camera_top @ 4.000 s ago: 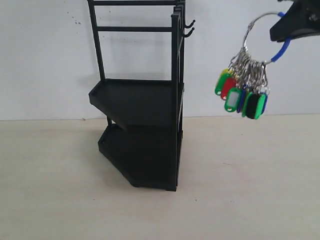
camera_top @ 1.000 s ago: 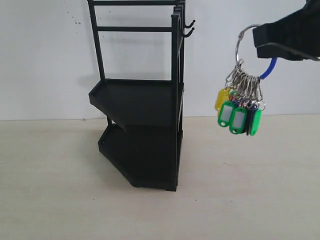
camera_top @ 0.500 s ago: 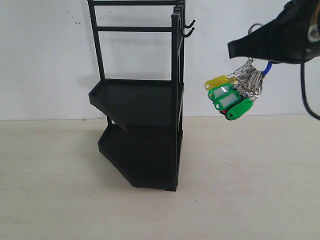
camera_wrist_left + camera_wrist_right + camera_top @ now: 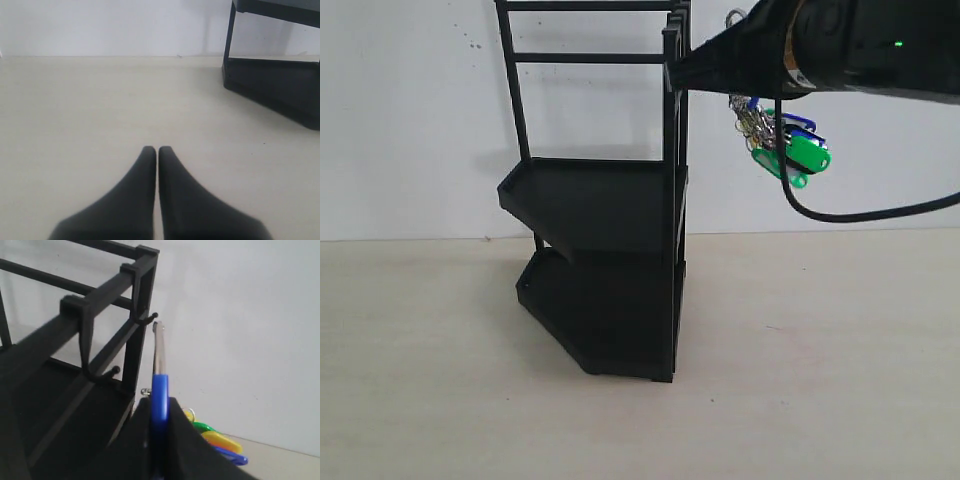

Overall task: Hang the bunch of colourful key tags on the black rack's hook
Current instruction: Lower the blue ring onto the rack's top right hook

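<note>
Nearest my right wrist camera, the right gripper (image 4: 159, 407) has its 2 matte black fingers pinched onto the blue plastic sheath of the colourful key tag bunch (image 4: 160, 385). From there the ring runs edge-on as 1 thin, shiny silver wire. Its long axis points away from the fingers toward the upper hook (image 4: 149, 318). The wire's end sits just beside that hook's ball tip, and I cannot tell whether they touch. A lower hook (image 4: 102, 374) curls off the next bar, making 2 hooks. Glossy tags hang under the gripper, and I count 3 colours: yellow, green and blue.

In the exterior view the bunch dangles high, right of the black rack (image 4: 605, 215). The rack is angular black metal with 2 trays and thin square posts, standing on the pale table (image 4: 820, 380). My left gripper (image 4: 152, 150) is pressed closed on nothing, low over the table.
</note>
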Tool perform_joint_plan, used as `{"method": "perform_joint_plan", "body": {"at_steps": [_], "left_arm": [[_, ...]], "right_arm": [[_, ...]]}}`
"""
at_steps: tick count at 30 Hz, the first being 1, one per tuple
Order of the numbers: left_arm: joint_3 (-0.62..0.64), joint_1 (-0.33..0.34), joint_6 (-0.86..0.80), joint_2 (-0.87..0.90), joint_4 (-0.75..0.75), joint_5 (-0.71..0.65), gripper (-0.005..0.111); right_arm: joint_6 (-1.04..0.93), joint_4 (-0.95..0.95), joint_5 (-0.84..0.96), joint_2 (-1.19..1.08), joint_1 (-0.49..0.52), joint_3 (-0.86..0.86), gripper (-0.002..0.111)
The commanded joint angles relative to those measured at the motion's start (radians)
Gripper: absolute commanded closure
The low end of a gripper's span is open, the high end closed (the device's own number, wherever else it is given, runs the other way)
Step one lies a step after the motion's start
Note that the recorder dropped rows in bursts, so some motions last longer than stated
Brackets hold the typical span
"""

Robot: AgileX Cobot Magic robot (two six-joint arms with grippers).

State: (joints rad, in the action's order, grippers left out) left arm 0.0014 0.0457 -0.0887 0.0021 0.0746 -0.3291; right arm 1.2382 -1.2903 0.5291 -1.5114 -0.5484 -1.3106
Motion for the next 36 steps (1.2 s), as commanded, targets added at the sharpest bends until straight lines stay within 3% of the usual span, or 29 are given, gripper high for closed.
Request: {"method": "perform_joint_plan", "body": {"at_steps": [1,12,26,29,34,36], "left_arm": [[-0.001,0.002,0.010,-0.002,0.007,0.015,0.102],[-0.001,0.002,0.010,-0.002,0.007,0.015,0.102],[-0.001,0.002,0.010,-0.002,0.007,0.015,0.102],[-0.001,0.002,0.010,-0.002,0.007,0.015,0.102],[-0.001,0.002,0.010,-0.002,0.007,0.015,0.102],[-0.001,0.002,0.010,-0.002,0.007,0.015,0.102]], "right_arm": [[-0.006,0.027,-0.054,-0.001,-0.010,-0.021,0.108],[-0.206,0.215,-0.085,-0.029,-0.010,-0.021,0.108],[-0.228,0.227,-0.111,-0.069,-0.010,-0.021,0.108],[-0.228,0.212,-0.117,-0.069,-0.010,-0.021,0.097],[-0.223,0.204,-0.046,-0.069,-0.010,-0.033,0.061],[-0.221,0.210,-0.011,-0.064,-0.010,-0.038,0.058]]}}
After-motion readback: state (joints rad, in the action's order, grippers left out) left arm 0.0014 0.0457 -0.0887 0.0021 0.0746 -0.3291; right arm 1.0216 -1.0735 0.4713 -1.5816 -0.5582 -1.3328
